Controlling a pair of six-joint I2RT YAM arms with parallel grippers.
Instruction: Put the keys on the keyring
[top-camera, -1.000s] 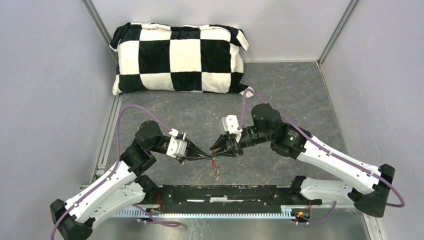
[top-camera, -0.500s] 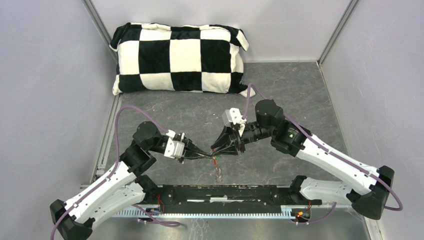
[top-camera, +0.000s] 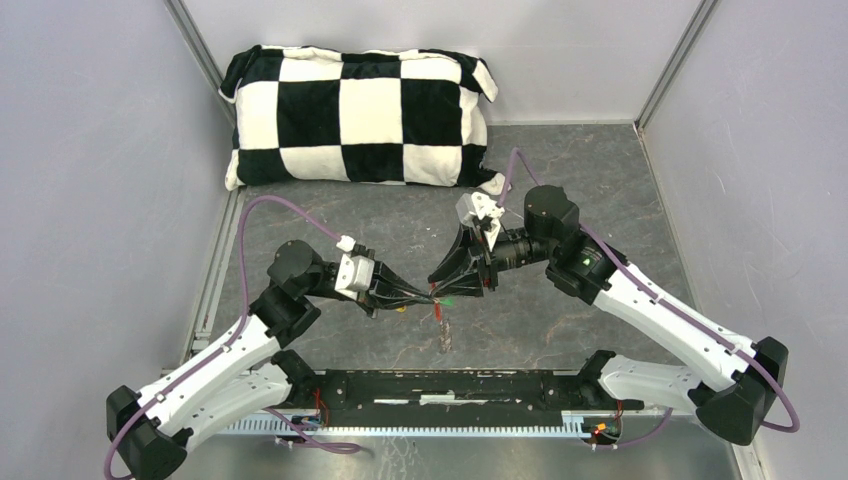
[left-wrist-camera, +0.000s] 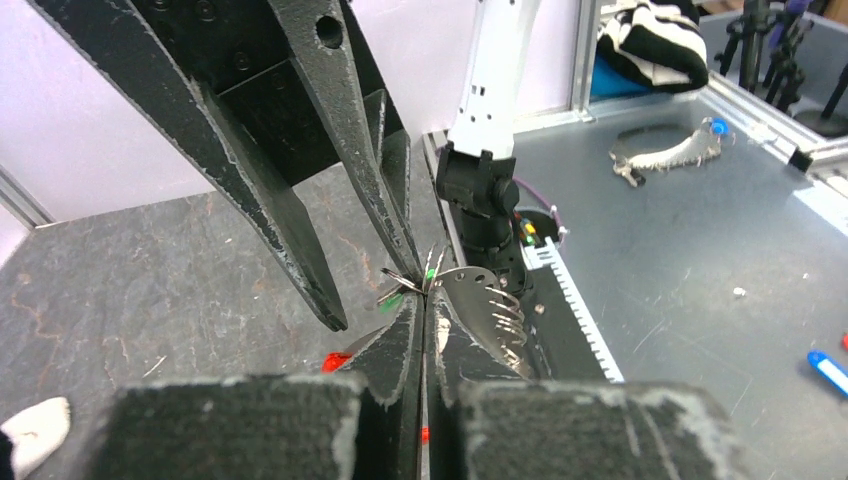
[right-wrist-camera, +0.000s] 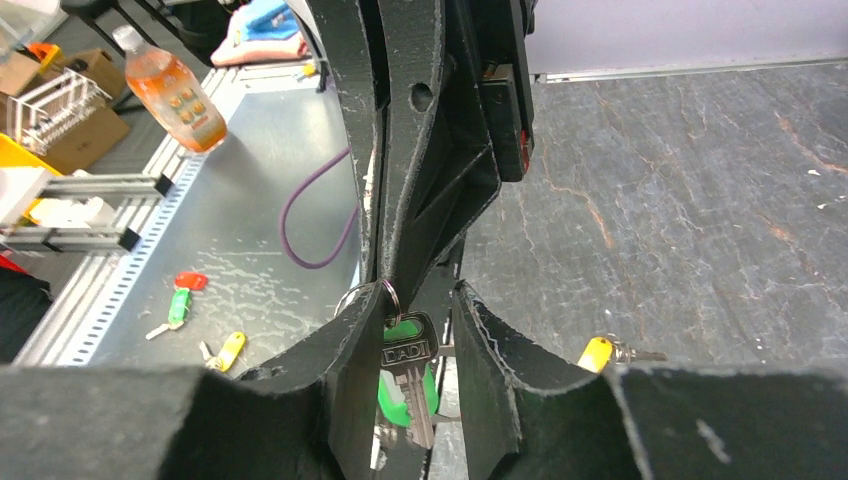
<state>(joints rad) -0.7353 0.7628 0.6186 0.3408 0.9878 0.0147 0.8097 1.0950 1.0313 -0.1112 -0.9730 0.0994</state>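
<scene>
My left gripper (top-camera: 430, 294) (left-wrist-camera: 424, 300) is shut on the keyring (right-wrist-camera: 388, 290), a thin metal loop pinched at its tips. The red tag (left-wrist-camera: 335, 360) sticks out beside its fingers. From the loop hangs a metal key with the green head (right-wrist-camera: 408, 352) behind it. My right gripper (top-camera: 441, 284) (right-wrist-camera: 420, 290) meets the left one tip to tip above the floor. Its fingers stand apart on either side of the hanging key, with a gap on the right. The yellow-headed key (right-wrist-camera: 595, 353) lies on the dark floor to the left.
A black-and-white checkered pillow (top-camera: 360, 115) lies against the back wall. Grey walls close in both sides. The arm bases' rail (top-camera: 460, 390) runs along the near edge. Spare tagged keys (right-wrist-camera: 180, 300) and an orange bottle (right-wrist-camera: 170, 90) lie on the metal sheet beyond.
Both grippers have lifted and shifted slightly right and away, still tip to tip. The right wrist has swung back and its fingers have spread a little. The left stays shut.
</scene>
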